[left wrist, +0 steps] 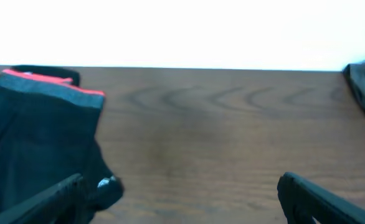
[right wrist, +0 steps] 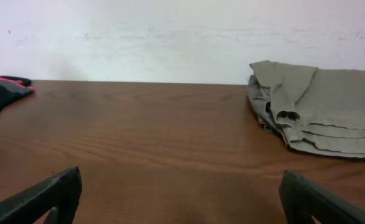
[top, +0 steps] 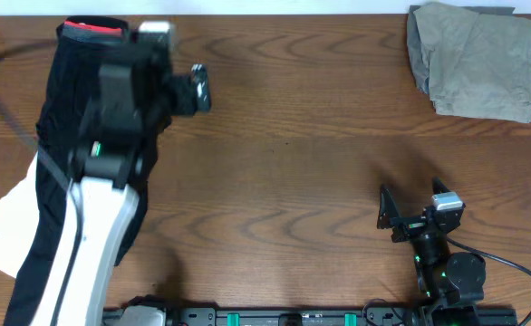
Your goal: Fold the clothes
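You are at a robot test bench, the kind of set-up found in a lab. A bare wood-grain tabletop point(top: 284, 136) ends at a plain white wall point(right wrist: 170, 37). Two arms stand at its near edge: the left arm point(top: 89, 226) is white and black, and the right arm point(top: 442, 267) is black with small green lights. A black rail point(top: 284, 318) with green marks runs along that edge, and a grey cable point(top: 12, 116) loops over the tabletop at the left. The only goods here are khaki trousers point(top: 478, 59) at the far right and a dark garment point(top: 66, 100) with a white cloth at the far left, well apart.
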